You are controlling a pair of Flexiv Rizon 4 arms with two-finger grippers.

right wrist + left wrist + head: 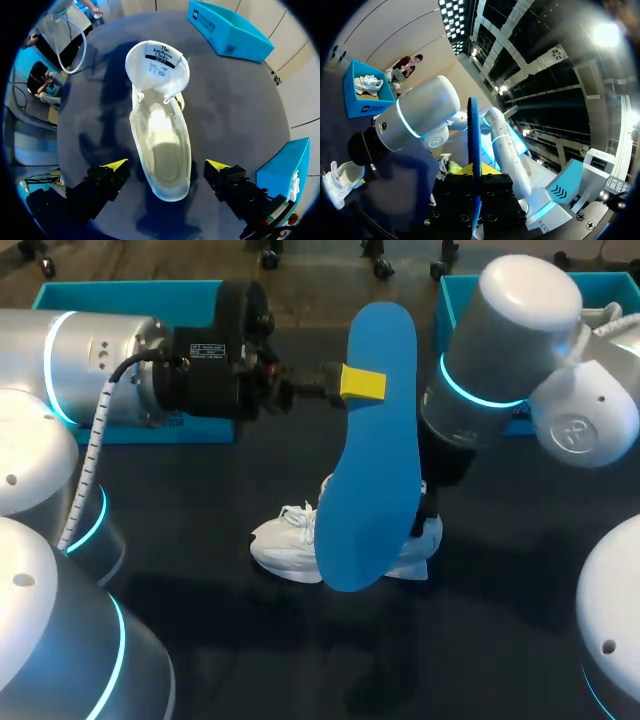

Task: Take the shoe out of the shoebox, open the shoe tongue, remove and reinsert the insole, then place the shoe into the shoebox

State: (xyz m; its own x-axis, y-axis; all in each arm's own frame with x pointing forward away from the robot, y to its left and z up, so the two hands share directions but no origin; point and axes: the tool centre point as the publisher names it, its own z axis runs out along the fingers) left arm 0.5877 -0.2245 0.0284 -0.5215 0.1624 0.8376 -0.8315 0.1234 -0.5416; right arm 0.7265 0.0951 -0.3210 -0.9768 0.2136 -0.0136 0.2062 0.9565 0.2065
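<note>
The left gripper (362, 383) is clamping the blue insole (368, 470) near its upper end and holding it upright in the air over the middle of the table (200, 640). In the head view the insole's lower end is hanging in front of the white shoe (285, 540). The shoe is lying on the dark tabletop, well apart from both boxes, with bare surface lying open all around it. Its tongue (157, 67) is folded wide open, and the inner bed is showing. The right gripper (167, 167) is hovering spread wide over the heel, one yellow-tipped finger to each side, neither appearing to touch the shoe. The left shoebox (130, 300) is sitting at the far edge. The right shoebox (470, 290) is sitting at the far right and is holding another white shoe (368, 84).
</note>
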